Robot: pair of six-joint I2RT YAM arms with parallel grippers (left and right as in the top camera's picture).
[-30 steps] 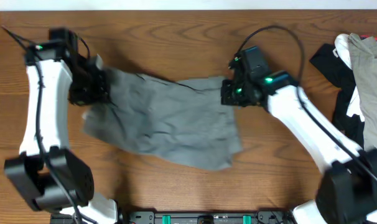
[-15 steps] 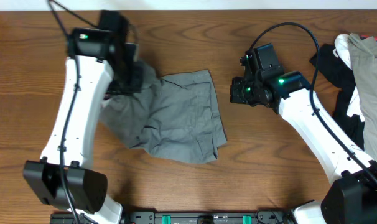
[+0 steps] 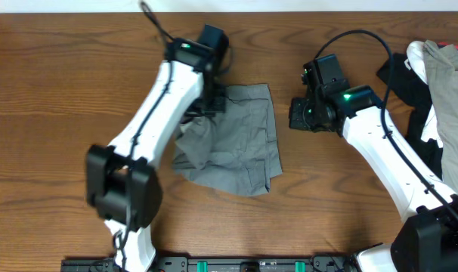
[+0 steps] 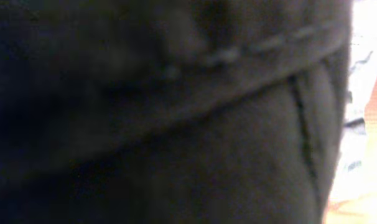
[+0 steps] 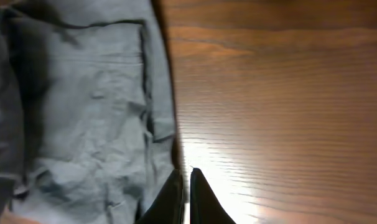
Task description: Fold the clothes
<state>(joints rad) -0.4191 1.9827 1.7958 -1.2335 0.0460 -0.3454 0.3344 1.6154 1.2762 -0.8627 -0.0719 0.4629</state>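
Observation:
The grey-olive shorts (image 3: 244, 143) lie in the middle of the table, with their left part doubled over toward the right. My left gripper (image 3: 212, 100) is at the shorts' upper left edge, shut on the cloth. Dark stitched fabric (image 4: 176, 124) fills the left wrist view and hides the fingers. My right gripper (image 3: 297, 115) hovers just right of the shorts and is shut on nothing. In the right wrist view its closed tips (image 5: 183, 173) sit over bare wood beside the shorts' hem (image 5: 89, 112).
A heap of black, white and beige-tan garments (image 3: 433, 75) lies at the table's right edge, behind my right arm. Brown wooden tabletop (image 3: 47, 98) stretches left of the shorts and along the front.
My left arm has swung from far left to the centre, dragging the shorts' left side over to the right. The right gripper has drawn slightly right, off the shorts.

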